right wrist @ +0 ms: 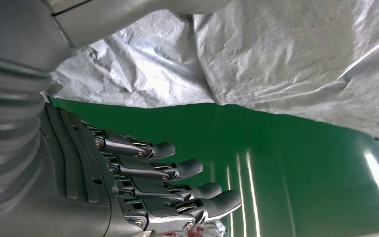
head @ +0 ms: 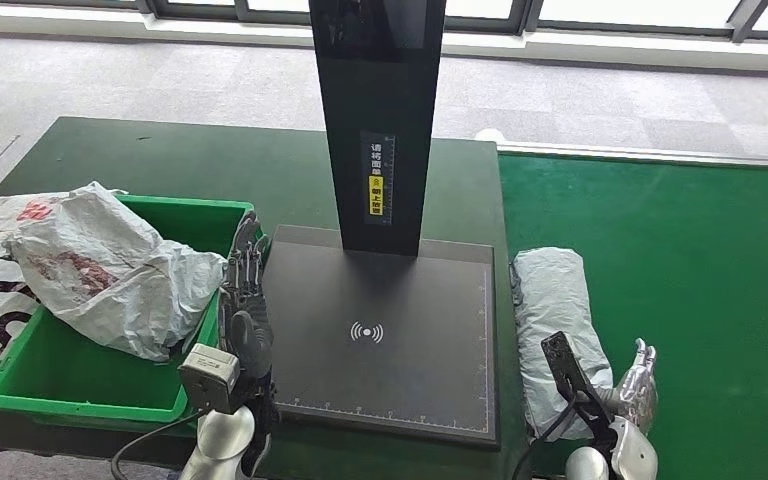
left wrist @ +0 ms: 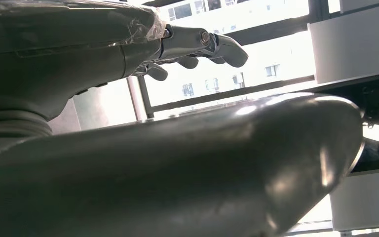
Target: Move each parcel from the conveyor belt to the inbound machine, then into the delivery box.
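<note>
Head view: crinkled grey parcel [head: 556, 330] (soft, oblong) beside right hand [head: 636, 385].

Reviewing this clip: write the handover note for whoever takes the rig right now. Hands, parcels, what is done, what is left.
Left hand: holds nothing, fingers extended, between the green delivery box and the inbound machine.
Right hand: fingers apart, beside the grey parcel, not gripping it.
Grey parcel lies on the green conveyor belt, just right of the machine.
Done: white printed parcels are piled in the delivery box, draping over its edge.
Left: grasp the grey parcel, set it on the machine's plate, then move it into the box.
</note>
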You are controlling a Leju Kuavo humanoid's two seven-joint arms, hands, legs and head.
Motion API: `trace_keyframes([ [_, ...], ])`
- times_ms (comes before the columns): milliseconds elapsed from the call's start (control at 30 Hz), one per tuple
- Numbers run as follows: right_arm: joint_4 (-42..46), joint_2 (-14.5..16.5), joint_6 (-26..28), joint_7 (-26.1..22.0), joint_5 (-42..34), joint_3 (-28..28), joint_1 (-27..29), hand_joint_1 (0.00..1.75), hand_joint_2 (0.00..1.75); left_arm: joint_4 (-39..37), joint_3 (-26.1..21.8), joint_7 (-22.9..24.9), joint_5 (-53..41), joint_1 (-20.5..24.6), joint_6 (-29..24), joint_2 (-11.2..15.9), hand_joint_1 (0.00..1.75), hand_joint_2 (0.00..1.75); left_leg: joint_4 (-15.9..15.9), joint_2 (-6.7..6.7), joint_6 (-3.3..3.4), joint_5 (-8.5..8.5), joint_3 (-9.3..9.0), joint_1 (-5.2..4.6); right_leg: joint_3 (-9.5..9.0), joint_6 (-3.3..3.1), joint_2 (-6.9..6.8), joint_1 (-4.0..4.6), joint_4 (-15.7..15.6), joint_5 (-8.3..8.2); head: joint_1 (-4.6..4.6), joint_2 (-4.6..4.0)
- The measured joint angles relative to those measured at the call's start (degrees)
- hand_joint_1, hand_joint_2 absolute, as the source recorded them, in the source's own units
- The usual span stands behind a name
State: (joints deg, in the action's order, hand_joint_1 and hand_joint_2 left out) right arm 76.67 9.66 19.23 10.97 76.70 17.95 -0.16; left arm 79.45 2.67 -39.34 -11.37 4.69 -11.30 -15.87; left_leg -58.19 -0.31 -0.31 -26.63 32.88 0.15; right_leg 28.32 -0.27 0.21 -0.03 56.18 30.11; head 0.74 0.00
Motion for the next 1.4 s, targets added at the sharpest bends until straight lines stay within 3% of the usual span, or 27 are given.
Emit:
trace_keyframes([
  [500, -2.75, -0.15, -0.61, 0.05, 0.31, 0.77, -1.22, 0.00, 1.75, -0.39, -0.12, 0.05, -0.01, 0.30, 0.00, 0.00, 0.00, 0.00, 0.00, 0.00, 0.00, 0.00, 0.00, 0.00, 0.01, 0.00, 0.00, 0.00, 0.00, 0.00, 0.00, 0.00],
  [633, -9.48, -0.49, 1.50, -3.95, -1.63, 2.16, -4.19, 0.00, 1.75, -1.47, -0.31, 0.07, -0.04, 0.70, 0.17, -0.01, 0.00, 0.00, 0.01, 0.02, 0.00, 0.00, -0.01, 0.01, 0.01, 0.00, 0.01, 0.01, 0.00, 0.00, 0.00, 0.00],
  [667, -11.52, -0.47, 2.09, -6.59, -3.57, 2.39, -5.18, 0.06, 1.75, -1.96, -0.31, 0.07, -0.05, 0.91, 0.27, -0.02, 0.00, 0.00, 0.01, 0.02, 0.00, 0.00, -0.01, 0.01, 0.00, 0.00, 0.01, 0.01, 0.00, 0.00, 0.00, 0.00],
  [800, -20.21, 1.04, 0.58, -17.24, -13.39, 1.98, -8.91, 1.75, 1.75, -4.19, -0.31, 0.07, -0.92, 2.45, 0.28, -0.02, 0.00, 0.00, 0.01, 0.11, 0.00, 0.01, -0.03, 0.02, -0.01, -0.03, 0.07, 0.05, 0.02, -0.02, 0.00, 0.00],
  [933, -22.35, 1.70, 1.15, -20.80, -17.43, 1.51, -9.74, 1.75, 1.75, -4.65, -0.31, 0.07, -1.30, 2.55, -0.01, -0.02, 0.00, 0.00, 0.02, 0.32, -0.01, 0.00, -0.08, 0.05, 0.00, -0.08, 0.23, 0.10, 0.02, -0.06, 0.00, 0.00],
  [1400, -22.15, 2.07, -0.94, -20.52, -18.87, 0.39, -10.14, 1.75, 1.75, -5.20, -0.31, 0.07, -1.81, 2.56, -0.02, -0.03, 0.00, 0.00, 0.02, 0.57, -0.06, -0.01, -0.21, 0.09, 0.00, -0.19, 0.49, 0.11, 0.02, -0.15, 0.00, 0.00],
])
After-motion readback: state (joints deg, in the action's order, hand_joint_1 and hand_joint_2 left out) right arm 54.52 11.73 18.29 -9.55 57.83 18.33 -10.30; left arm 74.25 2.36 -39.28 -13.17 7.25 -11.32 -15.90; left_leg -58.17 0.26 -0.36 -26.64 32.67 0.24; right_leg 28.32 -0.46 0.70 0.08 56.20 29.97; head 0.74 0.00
